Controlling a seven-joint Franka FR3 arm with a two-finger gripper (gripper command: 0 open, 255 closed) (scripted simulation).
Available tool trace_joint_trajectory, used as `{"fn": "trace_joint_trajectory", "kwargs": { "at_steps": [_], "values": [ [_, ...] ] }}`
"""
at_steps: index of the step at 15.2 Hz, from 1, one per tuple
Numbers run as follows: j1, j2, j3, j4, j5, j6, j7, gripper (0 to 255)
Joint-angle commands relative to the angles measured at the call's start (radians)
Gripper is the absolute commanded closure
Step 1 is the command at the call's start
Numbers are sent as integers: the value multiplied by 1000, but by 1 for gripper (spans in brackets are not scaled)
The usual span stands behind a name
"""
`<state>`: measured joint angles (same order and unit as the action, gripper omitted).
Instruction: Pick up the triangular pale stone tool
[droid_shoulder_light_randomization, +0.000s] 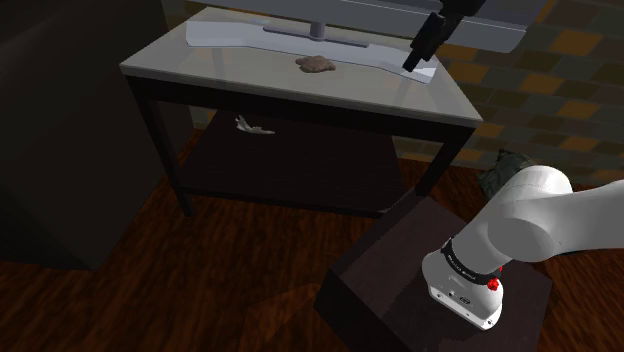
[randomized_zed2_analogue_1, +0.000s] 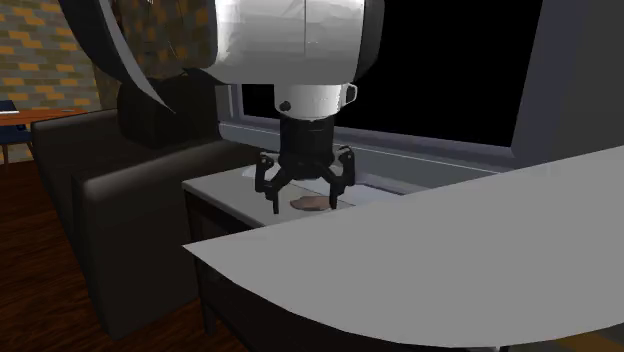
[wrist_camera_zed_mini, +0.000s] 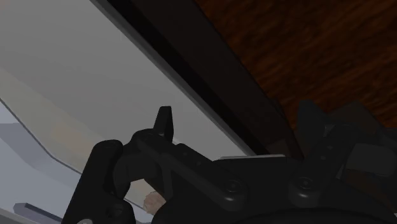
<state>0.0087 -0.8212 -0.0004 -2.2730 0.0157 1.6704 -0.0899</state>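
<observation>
Shoulder view, upper right: with all-black two-finger gripper (droid_shoulder_light_randomization: 413, 60) gaping empty, aside from pale-brown triangular stone tool (droid_shoulder_light_randomization: 317, 65), risks grasping nothing if lowered.

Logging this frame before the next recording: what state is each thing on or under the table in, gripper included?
gripper: open, empty, above the table, off to one side of the tool.
stone tool: brownish, lying flat on the table top, not held.
grey curved stand: resting on the table top behind the tool.
small white thing: lying on the lower shelf.
</observation>
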Motion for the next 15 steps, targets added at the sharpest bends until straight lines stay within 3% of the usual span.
{"fn": "trace_joint_trajectory", "kwargs": {
  "at_steps": [1,8,15],
  "values": [
    [0,0,0,0,0,0,0,0],
    [-106,283,175,171,50,43,440,0],
    [-192,608,286,430,20,29,870,0]
  ]
}}
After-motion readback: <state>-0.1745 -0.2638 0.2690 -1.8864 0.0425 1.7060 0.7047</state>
